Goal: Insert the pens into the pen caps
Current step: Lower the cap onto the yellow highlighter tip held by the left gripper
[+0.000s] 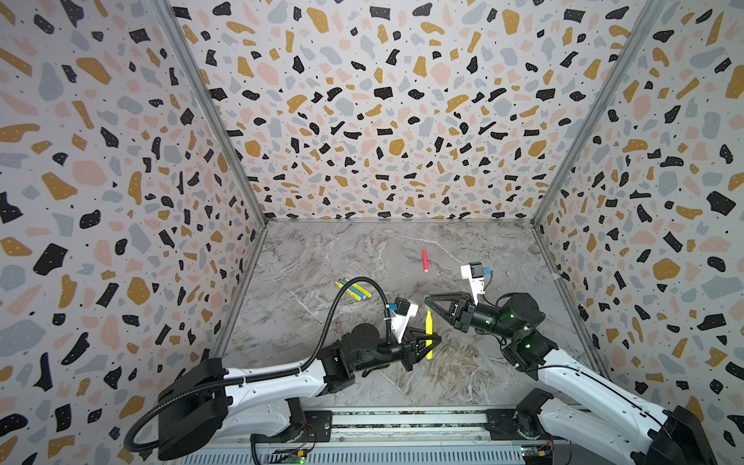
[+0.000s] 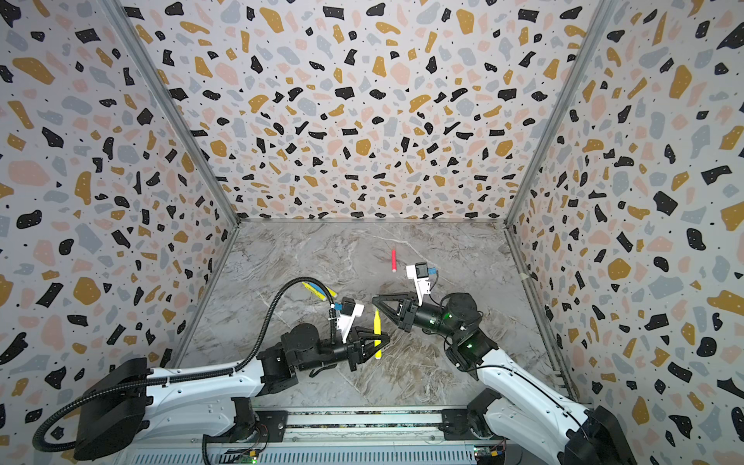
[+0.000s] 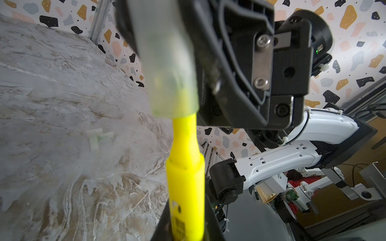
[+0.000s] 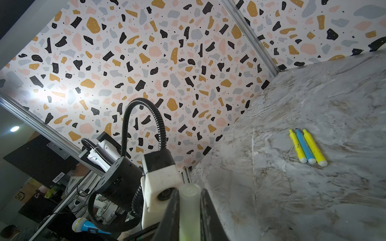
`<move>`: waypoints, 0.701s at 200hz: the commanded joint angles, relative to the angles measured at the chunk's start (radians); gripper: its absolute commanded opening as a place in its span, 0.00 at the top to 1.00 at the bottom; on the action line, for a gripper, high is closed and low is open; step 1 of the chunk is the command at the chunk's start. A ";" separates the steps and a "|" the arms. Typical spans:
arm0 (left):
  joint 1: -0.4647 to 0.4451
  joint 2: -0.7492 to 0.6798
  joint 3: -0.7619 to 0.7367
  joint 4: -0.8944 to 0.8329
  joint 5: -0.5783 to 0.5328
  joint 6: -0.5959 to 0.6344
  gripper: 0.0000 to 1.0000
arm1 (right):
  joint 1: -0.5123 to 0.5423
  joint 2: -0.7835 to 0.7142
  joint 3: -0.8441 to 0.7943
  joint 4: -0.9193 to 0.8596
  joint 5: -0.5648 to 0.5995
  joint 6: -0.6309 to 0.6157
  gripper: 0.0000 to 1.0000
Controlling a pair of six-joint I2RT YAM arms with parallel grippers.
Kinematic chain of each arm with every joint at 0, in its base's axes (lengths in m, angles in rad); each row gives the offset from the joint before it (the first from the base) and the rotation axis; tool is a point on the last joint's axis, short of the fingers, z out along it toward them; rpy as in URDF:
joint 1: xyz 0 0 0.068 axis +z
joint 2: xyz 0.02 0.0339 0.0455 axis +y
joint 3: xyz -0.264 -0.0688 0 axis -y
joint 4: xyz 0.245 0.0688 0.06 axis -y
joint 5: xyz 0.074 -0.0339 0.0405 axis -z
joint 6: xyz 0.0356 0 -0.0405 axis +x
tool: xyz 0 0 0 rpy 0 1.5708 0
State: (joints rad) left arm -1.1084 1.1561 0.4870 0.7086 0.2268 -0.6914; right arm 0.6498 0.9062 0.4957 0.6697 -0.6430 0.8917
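My left gripper [image 1: 435,340] [image 3: 186,225] is shut on a yellow pen [image 1: 429,332] [image 3: 186,177], held above the marble table with its tip pointing up towards the back wall. My right gripper [image 1: 428,300] [image 4: 189,194] is shut on a translucent pen cap [image 3: 171,79] [image 4: 189,208]. It meets the pen from above on the far side, and the pen's narrow front end sits inside the cap's mouth. A red pen [image 1: 424,259] lies further back. Two yellow pens and a blue one [image 1: 355,290] [image 4: 307,146] lie side by side at the left.
Faint translucent loose caps [image 3: 96,137] lie on the marble table [image 1: 362,374]. Patterned walls close in the left, back and right sides. The left arm's black cable hose [image 1: 342,298] arches over the three pens. A rail [image 1: 402,422] runs along the front edge.
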 commanded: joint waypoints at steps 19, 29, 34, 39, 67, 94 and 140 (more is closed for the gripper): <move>-0.005 -0.032 0.037 0.058 -0.002 0.001 1.00 | 0.012 -0.047 -0.034 0.050 -0.020 -0.003 0.93; -0.005 -0.035 0.037 0.059 -0.003 0.002 1.00 | 0.012 -0.053 -0.041 0.056 -0.020 -0.002 0.93; -0.005 -0.037 0.038 0.061 -0.003 0.000 1.00 | 0.013 -0.056 -0.043 0.057 -0.020 -0.003 0.93; -0.005 -0.039 0.037 0.061 -0.004 0.000 1.00 | 0.012 -0.059 -0.045 0.058 -0.021 -0.003 0.93; -0.005 -0.042 0.038 0.059 -0.008 0.000 1.00 | 0.012 -0.069 -0.053 0.064 -0.028 -0.004 0.93; -0.005 -0.042 0.040 0.062 -0.007 0.000 1.00 | 0.015 -0.064 -0.060 0.079 -0.046 -0.006 0.92; -0.005 -0.050 0.045 0.056 -0.009 0.009 1.00 | 0.019 -0.072 -0.075 0.095 -0.070 -0.013 0.75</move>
State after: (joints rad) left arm -1.1137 1.1294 0.4873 0.7029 0.2268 -0.6952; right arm 0.6643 0.8555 0.4313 0.7330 -0.6785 0.8913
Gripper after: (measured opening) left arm 0.151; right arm 0.199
